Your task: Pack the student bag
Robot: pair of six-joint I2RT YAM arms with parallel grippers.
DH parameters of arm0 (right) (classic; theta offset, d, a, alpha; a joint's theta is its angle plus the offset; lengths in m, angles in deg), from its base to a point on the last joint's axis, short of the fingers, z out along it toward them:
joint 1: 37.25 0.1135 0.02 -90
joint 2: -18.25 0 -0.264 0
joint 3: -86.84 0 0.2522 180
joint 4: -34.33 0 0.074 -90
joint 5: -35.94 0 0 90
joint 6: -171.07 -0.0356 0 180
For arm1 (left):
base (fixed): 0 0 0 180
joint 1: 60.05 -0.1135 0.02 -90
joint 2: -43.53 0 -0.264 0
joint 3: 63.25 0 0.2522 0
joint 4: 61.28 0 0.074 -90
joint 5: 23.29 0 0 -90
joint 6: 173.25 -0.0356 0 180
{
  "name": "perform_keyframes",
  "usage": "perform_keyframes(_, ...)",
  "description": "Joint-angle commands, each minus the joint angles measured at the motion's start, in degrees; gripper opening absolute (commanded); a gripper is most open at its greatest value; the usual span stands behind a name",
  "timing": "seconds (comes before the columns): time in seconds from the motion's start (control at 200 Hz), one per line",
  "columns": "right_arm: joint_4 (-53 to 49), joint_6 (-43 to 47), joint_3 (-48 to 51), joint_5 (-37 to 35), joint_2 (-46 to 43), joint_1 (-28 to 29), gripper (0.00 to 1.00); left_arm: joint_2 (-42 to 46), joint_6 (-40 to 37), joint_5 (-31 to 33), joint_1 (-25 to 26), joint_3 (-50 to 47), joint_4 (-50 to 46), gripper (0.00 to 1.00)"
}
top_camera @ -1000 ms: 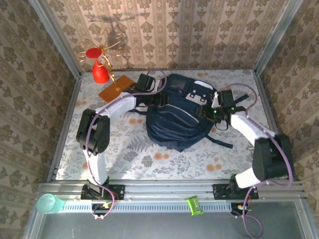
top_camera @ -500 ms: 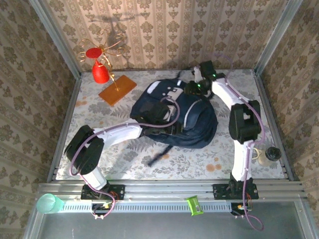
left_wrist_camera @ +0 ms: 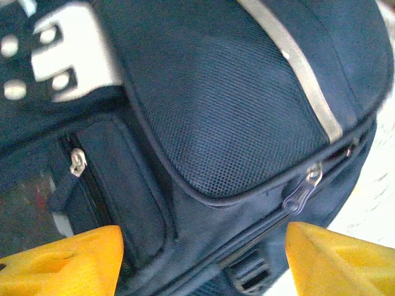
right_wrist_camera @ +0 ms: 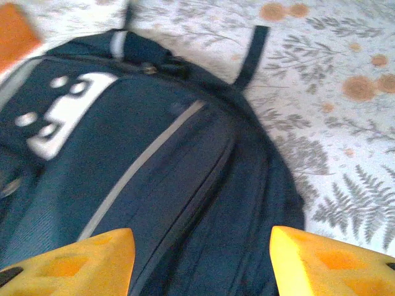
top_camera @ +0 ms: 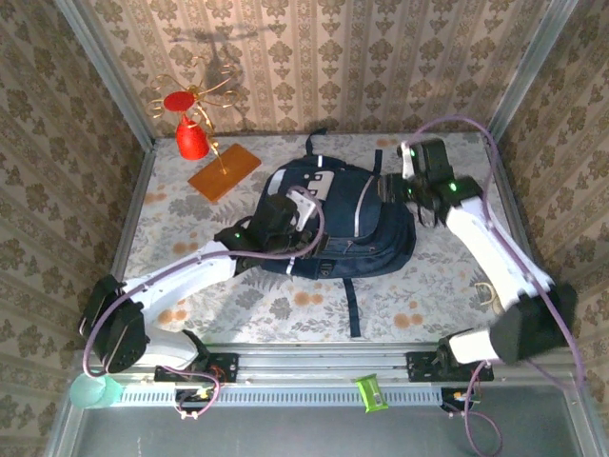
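Observation:
The student bag [top_camera: 357, 224], a large dark navy backpack with a white patch [top_camera: 317, 183] and grey trim, lies in the middle of the table. One strap [top_camera: 351, 307] trails toward the front. My left gripper [top_camera: 288, 217] is at the bag's left side. In the left wrist view it [left_wrist_camera: 203, 265] stands open over the bag [left_wrist_camera: 234, 105], near a zip pull [left_wrist_camera: 302, 192]. My right gripper [top_camera: 411, 188] hangs at the bag's right rear. In the right wrist view it [right_wrist_camera: 200, 265] is open above the dark fabric [right_wrist_camera: 185, 166], gripping nothing.
An orange flat board [top_camera: 224, 171] and a red cone with a wire figure [top_camera: 192, 138] stand at the back left. A teal cup [top_camera: 90, 388] and a green item [top_camera: 369, 392] sit on the front rail. Metal frame posts and patterned walls close in the table.
The bag has turned and shifted, its strap now pointing to the front. The left gripper has moved to the bag's left side and the right gripper has risen. Both jaws stand wider.

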Motion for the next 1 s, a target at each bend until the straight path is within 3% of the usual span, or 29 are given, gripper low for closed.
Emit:
perform_keyframes(0.0,1.95,-4.50,9.48,8.09,-5.21,2.99,0.61,-0.01,-32.33,-1.64,0.15,-5.67,7.54,0.70)
perform_keyframes(0.105,6.66,-7.80,16.19,13.68,-9.27,4.81,0.59,-4.34,-47.63,-6.49,-1.83,-5.65,13.63,0.71)
perform_keyframes(0.225,8.97,-8.90,20.18,16.42,-10.06,5.35,0.56,-11.00,-56.01,-7.66,-2.17,0.56,12.06,0.69)
perform_keyframes(0.515,12.74,-11.08,25.75,20.02,-9.90,5.30,0.52,-12.27,-59.81,-10.63,-1.97,1.63,12.90,0.60)
perform_keyframes(0.725,13.35,-12.51,27.27,21.37,-12.32,5.26,0.50,-8.02,-61.62,-12.04,-2.67,-1.66,15.71,0.64)
perform_keyframes(1.0,12.83,-12.83,27.74,20.57,-12.26,5.32,0.49,-14.81,-64.48,-15.58,-2.19,4.03,12.62,0.65)
